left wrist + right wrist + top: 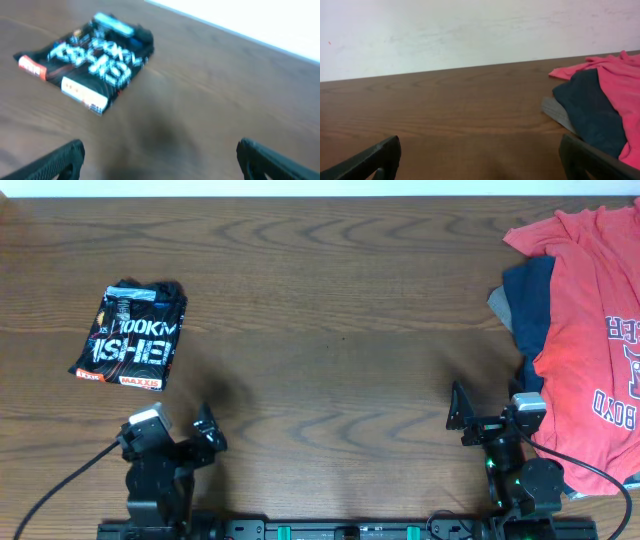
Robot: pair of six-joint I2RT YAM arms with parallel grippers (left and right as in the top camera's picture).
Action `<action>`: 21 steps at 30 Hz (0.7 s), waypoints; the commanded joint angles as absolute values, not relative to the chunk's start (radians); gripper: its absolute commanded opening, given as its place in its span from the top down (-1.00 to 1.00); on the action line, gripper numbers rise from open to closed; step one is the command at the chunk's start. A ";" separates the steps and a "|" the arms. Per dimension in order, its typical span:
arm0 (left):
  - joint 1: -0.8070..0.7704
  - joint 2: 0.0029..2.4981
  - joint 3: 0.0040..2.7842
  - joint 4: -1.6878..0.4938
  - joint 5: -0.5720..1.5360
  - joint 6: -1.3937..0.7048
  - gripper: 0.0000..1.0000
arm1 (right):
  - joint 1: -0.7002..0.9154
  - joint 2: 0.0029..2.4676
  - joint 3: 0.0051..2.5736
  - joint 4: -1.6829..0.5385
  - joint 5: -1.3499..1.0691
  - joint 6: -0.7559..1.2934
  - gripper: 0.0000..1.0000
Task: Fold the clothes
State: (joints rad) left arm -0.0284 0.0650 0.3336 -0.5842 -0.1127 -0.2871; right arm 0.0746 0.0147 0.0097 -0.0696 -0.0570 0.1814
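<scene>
The black jersey [133, 336] with white lettering and small colourful logos lies folded into a small packet at the left of the table. It also shows in the left wrist view [90, 62], blurred. My left gripper [178, 430] is open and empty, a little in front of and to the right of the jersey [160, 157]. My right gripper [487, 412] is open and empty near the front right, over bare wood [480, 160].
A red T-shirt with white lettering [590, 330] lies in a heap at the right edge over a navy garment [528, 305] and a bit of grey cloth [559, 112]. The wooden table [330, 310] meets a white wall at the back.
</scene>
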 commanded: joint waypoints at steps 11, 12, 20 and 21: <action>0.024 0.001 0.004 -0.051 -0.120 -0.278 -0.96 | 0.067 0.009 0.006 -0.070 -0.064 0.171 -0.98; 0.024 0.001 0.004 -0.057 -0.117 -0.278 -0.96 | 0.067 0.009 0.006 -0.070 -0.064 0.171 -0.98; 0.023 0.004 0.004 -0.060 -0.117 -0.278 -0.96 | 0.067 0.009 0.006 -0.070 -0.064 0.171 -0.98; 0.023 0.004 0.004 -0.060 -0.117 -0.278 -0.96 | 0.067 0.009 0.006 -0.070 -0.064 0.171 -0.98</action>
